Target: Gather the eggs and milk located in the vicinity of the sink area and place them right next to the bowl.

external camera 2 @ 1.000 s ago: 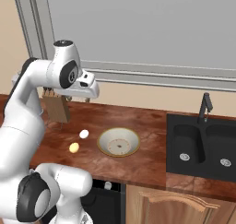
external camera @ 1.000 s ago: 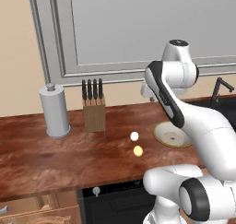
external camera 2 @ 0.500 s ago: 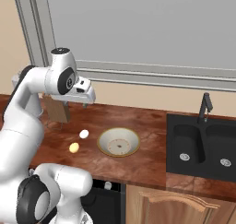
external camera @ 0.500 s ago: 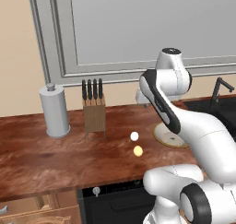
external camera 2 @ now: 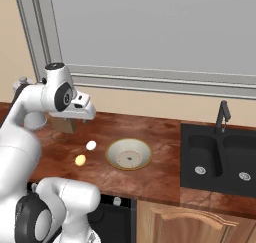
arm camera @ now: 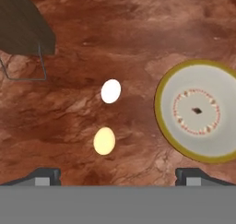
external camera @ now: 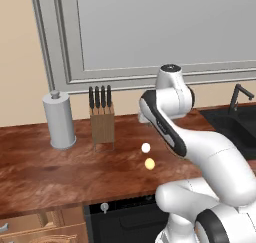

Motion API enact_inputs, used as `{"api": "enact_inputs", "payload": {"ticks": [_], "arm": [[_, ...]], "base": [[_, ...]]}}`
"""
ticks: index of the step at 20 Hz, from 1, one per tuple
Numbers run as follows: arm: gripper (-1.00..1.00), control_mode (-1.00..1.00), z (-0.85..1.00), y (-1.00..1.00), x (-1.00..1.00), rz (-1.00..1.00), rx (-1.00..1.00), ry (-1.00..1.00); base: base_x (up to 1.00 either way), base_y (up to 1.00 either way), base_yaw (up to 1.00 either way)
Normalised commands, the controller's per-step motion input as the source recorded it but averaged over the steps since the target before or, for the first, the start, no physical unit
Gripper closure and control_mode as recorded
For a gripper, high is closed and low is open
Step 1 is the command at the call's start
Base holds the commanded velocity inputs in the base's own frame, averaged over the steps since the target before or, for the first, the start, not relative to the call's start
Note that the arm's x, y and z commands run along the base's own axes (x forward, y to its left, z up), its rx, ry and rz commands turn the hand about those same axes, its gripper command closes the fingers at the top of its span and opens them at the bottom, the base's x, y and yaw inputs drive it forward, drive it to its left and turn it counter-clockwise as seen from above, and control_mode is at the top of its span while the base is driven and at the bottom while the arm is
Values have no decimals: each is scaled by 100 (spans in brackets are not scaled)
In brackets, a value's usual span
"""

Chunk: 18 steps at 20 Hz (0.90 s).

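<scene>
Just left of the bowl [arm camera: 198,111], the eggs [arm camera: 110,91] are lying loose, looking small, round, fragile and likely to roll, wanting a gentle pinch across the middle, while the gripper [arm camera: 118,174] is hanging wide and empty above.

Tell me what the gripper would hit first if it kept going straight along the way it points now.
Probably the bare wooden counter. The open gripper looks down on it, with the white egg and the tan egg slightly off centre and the bowl off to one side. Depth is unclear, so an egg might be grazed.
</scene>
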Motion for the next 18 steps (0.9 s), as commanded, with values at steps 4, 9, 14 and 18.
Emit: {"api": "enact_inputs", "payload": {"ticks": [4, 9, 14, 18], "arm": [[-100, -100, -41, 24, 0, 0, -9, 3], [-100, -100, -44, 17, 3, 0, -6, 7], [-100, -100, -46, 0, 0, 0, 0, 23], [-100, -100, -49, 0, 0, 0, 0, 24]], "base": [[0, 0, 0], [0, 0, 0], [0, 0, 0], [0, 0, 0]]}}
